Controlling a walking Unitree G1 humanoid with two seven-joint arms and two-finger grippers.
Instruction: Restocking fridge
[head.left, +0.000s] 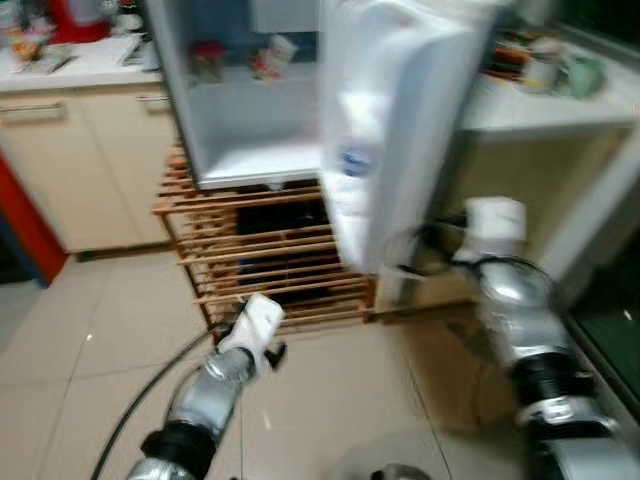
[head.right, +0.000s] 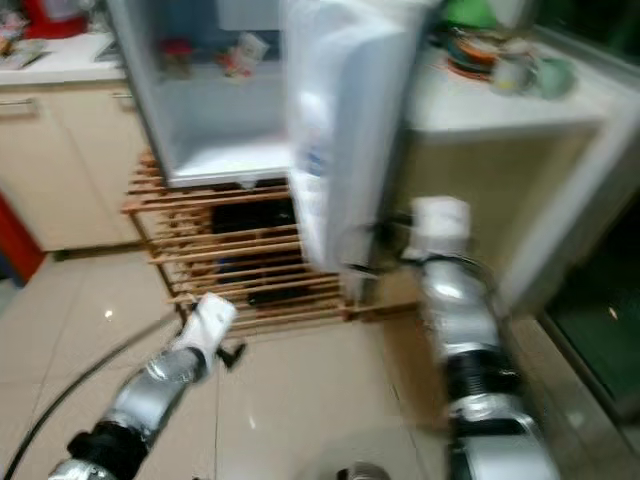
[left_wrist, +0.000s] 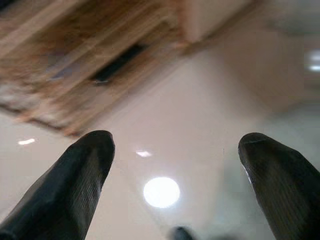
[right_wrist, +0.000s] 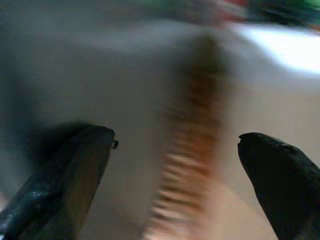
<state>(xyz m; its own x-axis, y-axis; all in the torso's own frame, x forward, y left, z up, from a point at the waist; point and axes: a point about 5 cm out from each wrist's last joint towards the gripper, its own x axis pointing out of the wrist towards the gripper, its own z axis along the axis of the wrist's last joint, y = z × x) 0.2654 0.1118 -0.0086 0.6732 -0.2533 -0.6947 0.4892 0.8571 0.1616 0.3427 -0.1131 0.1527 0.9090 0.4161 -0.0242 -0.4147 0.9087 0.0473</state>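
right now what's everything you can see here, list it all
fridge: one, white, small, standing on the rack, open
fridge door: one, white, swung open toward the right arm
items on the fridge shelf: two or so, reddish and pale, too blurred to name
wooden rack: one, brown slats, under the fridge, dark things inside
cabinets: beige, left of the fridge, cluttered white top
counter: one, white, right of the fridge, with blurred dishes
floor: pale beige tiles
cable: one, black, along the left arm
left gripper: one, black fingers apart, low over the floor before the rack
right gripper: one, black fingers apart, near the door's lower edge
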